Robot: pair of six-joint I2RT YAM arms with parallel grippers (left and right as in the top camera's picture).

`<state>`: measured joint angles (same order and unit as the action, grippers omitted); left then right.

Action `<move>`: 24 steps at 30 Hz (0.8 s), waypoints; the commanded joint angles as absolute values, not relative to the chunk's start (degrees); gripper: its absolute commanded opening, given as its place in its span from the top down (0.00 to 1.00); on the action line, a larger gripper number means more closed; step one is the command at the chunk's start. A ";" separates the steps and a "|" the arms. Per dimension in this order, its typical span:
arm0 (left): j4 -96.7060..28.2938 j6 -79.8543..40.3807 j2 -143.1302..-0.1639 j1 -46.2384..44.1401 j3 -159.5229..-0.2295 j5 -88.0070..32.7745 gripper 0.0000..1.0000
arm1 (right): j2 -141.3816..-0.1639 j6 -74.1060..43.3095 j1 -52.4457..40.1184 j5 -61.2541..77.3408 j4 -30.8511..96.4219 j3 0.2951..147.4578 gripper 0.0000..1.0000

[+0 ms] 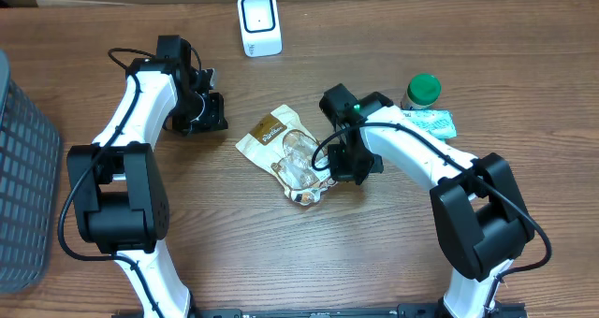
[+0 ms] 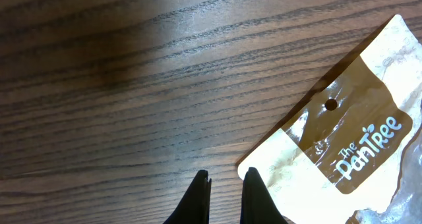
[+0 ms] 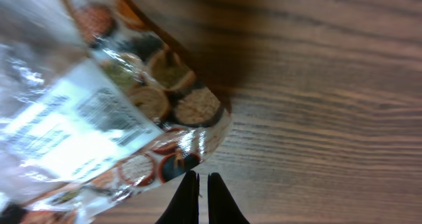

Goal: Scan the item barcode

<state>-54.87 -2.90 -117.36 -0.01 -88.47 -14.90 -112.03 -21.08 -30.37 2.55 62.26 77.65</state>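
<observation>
The snack pouch point(image 2: 356, 138) is running off the right edge of the left wrist view, and its white label point(image 3: 72, 125) is blurring beyond reading in the right wrist view. The overhead's left edge is cutting off the basket point(image 1: 21, 168).

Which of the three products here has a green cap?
The small bottle, next to the flat teal-and-white packet. Neither that packet nor the snack pouch in the middle has a cap.

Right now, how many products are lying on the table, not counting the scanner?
3: the snack pouch mid-table, the green-capped jar far right, the teal packet beside it. The basket may hide more.
</observation>
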 commanded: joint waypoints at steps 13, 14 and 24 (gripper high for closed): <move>-55.02 -3.25 -117.56 0.12 -88.49 -14.59 0.96 | -111.35 -11.75 -29.85 0.01 46.06 73.91 0.96; -55.00 -3.22 -117.56 0.12 -88.49 -14.61 0.96 | -111.35 -10.81 -29.63 -0.93 44.29 74.17 0.96; -55.05 -3.22 -117.56 0.12 -88.49 -14.61 0.96 | -111.35 -8.21 -28.32 2.76 24.93 75.88 0.96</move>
